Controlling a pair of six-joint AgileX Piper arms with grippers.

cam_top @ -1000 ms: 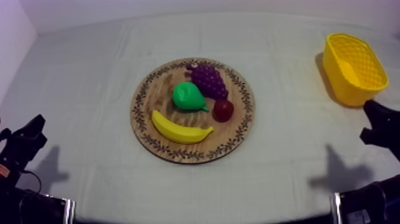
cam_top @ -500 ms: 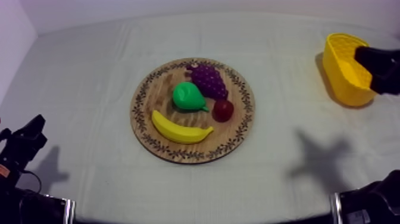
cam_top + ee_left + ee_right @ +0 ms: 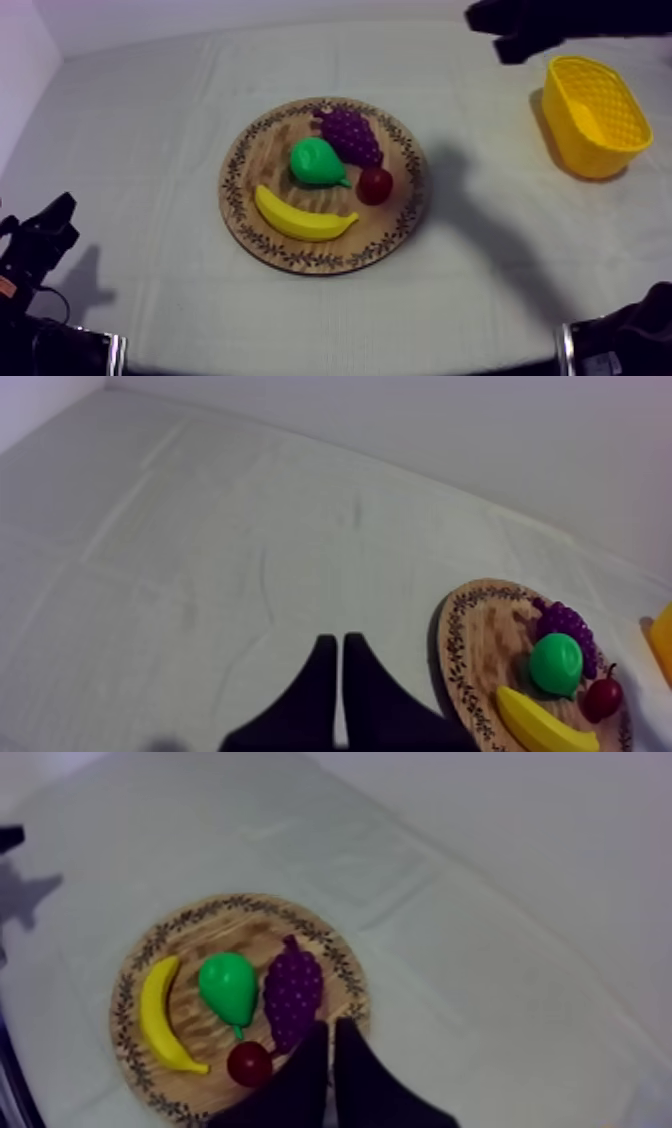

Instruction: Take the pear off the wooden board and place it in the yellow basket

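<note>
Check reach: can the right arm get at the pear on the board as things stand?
Probably yes. Nothing lies over the pear; the grapes sit close beside it, leaving tight finger room there. The right gripper, shut, would need to open first.

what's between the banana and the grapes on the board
The pear lies between the banana and the bunch of grapes on the wooden board, plain in the top and right wrist views.

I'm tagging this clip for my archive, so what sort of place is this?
Probably a robot practice bench in a lab, not a kitchen: a table under plain grey-white cloth, toy fruit such as a pear on a wooden board, and a black right gripper over the table.
</note>
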